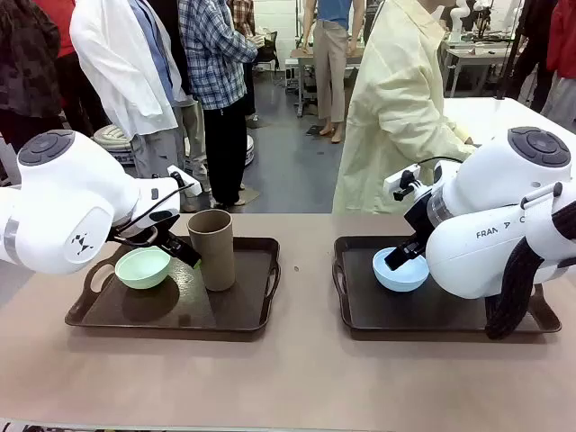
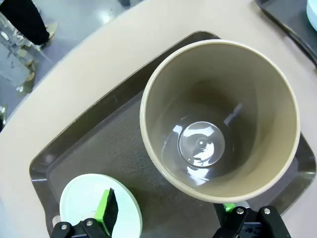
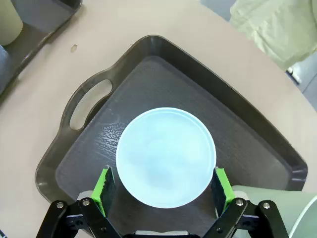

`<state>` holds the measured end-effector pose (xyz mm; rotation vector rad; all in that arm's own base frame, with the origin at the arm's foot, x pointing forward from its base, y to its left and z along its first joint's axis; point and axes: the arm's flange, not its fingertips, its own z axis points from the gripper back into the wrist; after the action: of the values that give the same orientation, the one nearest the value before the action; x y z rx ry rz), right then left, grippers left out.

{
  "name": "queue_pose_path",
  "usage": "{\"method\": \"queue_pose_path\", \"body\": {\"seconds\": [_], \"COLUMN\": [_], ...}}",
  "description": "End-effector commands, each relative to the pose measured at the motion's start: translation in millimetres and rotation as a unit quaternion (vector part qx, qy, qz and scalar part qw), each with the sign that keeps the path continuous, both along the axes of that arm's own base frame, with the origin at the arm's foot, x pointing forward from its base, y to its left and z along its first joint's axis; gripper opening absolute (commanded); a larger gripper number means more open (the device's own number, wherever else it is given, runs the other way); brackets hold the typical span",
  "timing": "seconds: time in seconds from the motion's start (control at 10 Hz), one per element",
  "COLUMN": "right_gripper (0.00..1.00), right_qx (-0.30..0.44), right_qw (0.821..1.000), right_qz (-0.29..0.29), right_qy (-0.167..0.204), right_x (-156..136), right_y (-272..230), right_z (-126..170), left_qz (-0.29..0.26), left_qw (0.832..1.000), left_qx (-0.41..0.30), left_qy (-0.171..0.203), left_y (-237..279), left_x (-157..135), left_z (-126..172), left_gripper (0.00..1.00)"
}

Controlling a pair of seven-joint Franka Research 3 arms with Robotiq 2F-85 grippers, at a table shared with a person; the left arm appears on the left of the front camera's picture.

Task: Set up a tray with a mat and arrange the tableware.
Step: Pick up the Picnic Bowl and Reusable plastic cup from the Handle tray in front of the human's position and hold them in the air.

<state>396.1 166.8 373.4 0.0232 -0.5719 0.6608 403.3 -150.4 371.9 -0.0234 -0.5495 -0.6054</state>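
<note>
On the left tray (image 1: 261,315) stand a mint green bowl (image 1: 142,266) and a tall brown cup (image 1: 212,249). My left gripper (image 1: 175,245) hangs open between the two, just behind them. From the left wrist, the cup (image 2: 220,119) shows from above and the bowl (image 2: 81,198) sits by one fingertip (image 2: 106,206). On the right tray (image 1: 432,330) rests a light blue bowl (image 1: 400,270). My right gripper (image 3: 163,186) is open, its pads either side of the bowl (image 3: 166,156). A pale green cup (image 3: 277,208) stands beside it.
A person in a pale yellow gown (image 1: 396,108) stands at the far edge behind the right tray. Other people stand farther back on the left. Bare tan table (image 1: 306,378) runs between the two trays and along the near edge.
</note>
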Motion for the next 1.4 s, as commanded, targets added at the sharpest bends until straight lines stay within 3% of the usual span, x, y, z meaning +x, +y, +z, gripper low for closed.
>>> {"method": "queue_pose_path", "body": {"seconds": [0.0,1.3], "right_gripper": [1.0,1.0], "right_qx": [0.0,0.0], "right_qw": [1.0,1.0], "right_qz": [0.0,0.0], "right_qy": [0.0,0.0], "right_x": [0.0,0.0], "right_y": [0.0,-0.1], "right_z": [0.0,0.0], "left_qz": [0.0,0.0], "left_qw": [1.0,1.0], "left_qx": [0.0,0.0], "left_qy": [0.0,0.0], "left_y": [-0.1,-0.2], "left_x": [-0.1,-0.1], "left_z": [0.0,0.0], "left_gripper": [1.0,1.0]}}
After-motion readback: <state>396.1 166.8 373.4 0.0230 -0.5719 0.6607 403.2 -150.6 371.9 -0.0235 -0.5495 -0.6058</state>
